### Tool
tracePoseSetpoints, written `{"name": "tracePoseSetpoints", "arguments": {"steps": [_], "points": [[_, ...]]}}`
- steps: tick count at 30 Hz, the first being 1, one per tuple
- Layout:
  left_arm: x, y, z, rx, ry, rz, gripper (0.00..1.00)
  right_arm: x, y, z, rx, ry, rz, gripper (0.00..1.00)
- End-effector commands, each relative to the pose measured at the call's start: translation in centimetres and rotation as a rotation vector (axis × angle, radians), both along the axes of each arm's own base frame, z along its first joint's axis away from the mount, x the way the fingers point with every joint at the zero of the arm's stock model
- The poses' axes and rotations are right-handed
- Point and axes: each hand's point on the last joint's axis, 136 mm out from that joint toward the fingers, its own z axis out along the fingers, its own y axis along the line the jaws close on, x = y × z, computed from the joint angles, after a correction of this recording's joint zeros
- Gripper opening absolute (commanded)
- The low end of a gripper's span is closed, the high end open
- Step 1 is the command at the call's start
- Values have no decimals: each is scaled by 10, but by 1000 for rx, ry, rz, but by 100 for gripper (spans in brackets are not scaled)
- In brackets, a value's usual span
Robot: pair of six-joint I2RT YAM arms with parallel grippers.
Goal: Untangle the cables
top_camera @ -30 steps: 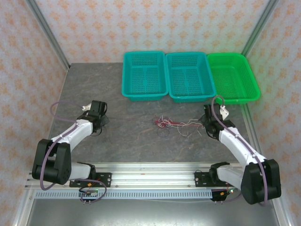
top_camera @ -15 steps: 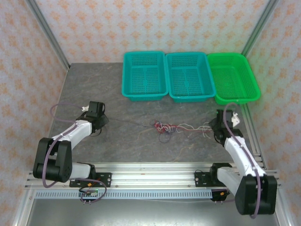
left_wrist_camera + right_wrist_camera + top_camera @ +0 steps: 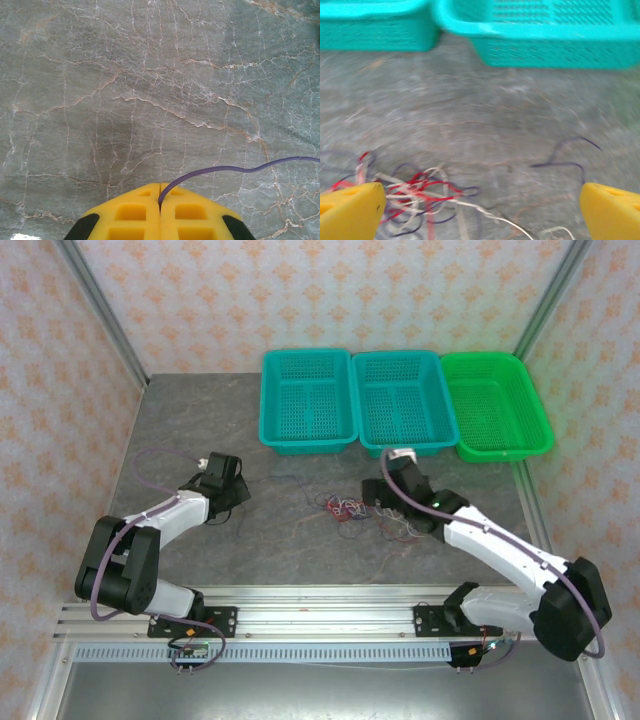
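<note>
The cables lie as a tangle (image 3: 346, 508) of red, white and purple wire at mid-table; white strands (image 3: 405, 525) trail off to its right. My left gripper (image 3: 232, 492) sits left of the tangle, and its yellow jaws (image 3: 160, 186) are shut on the thin purple cable (image 3: 240, 169), which curves away to the right. My right gripper (image 3: 383, 492) hovers just right of the tangle. In the right wrist view it (image 3: 482, 210) is open wide, with the tangle (image 3: 415, 192) by its left finger and a loose dark wire end (image 3: 565, 157) near the right finger.
Two teal baskets (image 3: 306, 440) (image 3: 404, 445) and a green basket (image 3: 500, 448) line the back of the grey marble table. The teal baskets' walls (image 3: 555, 52) stand close ahead of the right gripper. Metal rails run along the table's near edge.
My right arm swung left from the table's right side to the tangle, and its gripper opened, letting go of the white strands. The left gripper shifted right, so the purple cable went slack.
</note>
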Motion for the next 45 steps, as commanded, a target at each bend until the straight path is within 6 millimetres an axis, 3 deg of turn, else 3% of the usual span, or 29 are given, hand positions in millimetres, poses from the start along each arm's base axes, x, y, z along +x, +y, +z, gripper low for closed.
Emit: {"name": "tracePoseSetpoints", "arguments": {"steps": [1, 8, 10, 11, 14, 17, 21, 26, 28, 31, 33, 35, 38, 41, 45], "points": [[8, 1, 11, 23, -29, -6, 0, 0, 28, -17, -155, 35, 206, 99], [4, 8, 15, 65, -17, 5, 0, -18, 84, -73, -50, 301, 384, 84], [2, 11, 15, 82, -11, 8, 0, -19, 86, -88, -66, 353, 377, 72], [1, 13, 15, 92, -8, 13, 0, -17, 83, -95, -94, 371, 360, 60], [-8, 31, 16, 161, 20, 81, 0, 3, 56, -95, -201, 330, 195, 22], [-27, 65, 17, 263, 68, 220, 0, 19, 26, -79, -150, 272, 38, 3], [-50, 99, 2, 214, 115, 373, 0, 31, -34, -64, 106, 242, -228, 0], [-62, 109, -3, 211, 127, 413, 0, 20, -126, -64, 296, 215, -625, 0], [-63, 108, -4, 206, 128, 416, 0, 16, -140, -64, 325, 201, -688, 0], [-54, 98, -9, 150, 114, 380, 0, 22, -127, -61, 387, 205, -626, 0], [-40, 81, -9, 78, 73, 297, 0, 30, -101, -56, 480, 226, -505, 0], [-19, 50, 1, 22, -11, 142, 0, 37, -71, -45, 549, 230, -358, 0], [-4, 9, 35, 104, -142, -73, 25, 38, -42, -27, 568, 215, -193, 0], [0, -20, 68, 166, -281, -221, 46, 38, -30, -12, 567, 196, -101, 0], [-3, -54, 97, 186, -440, -410, 58, 36, -20, 2, 568, 191, -18, 0]]}}
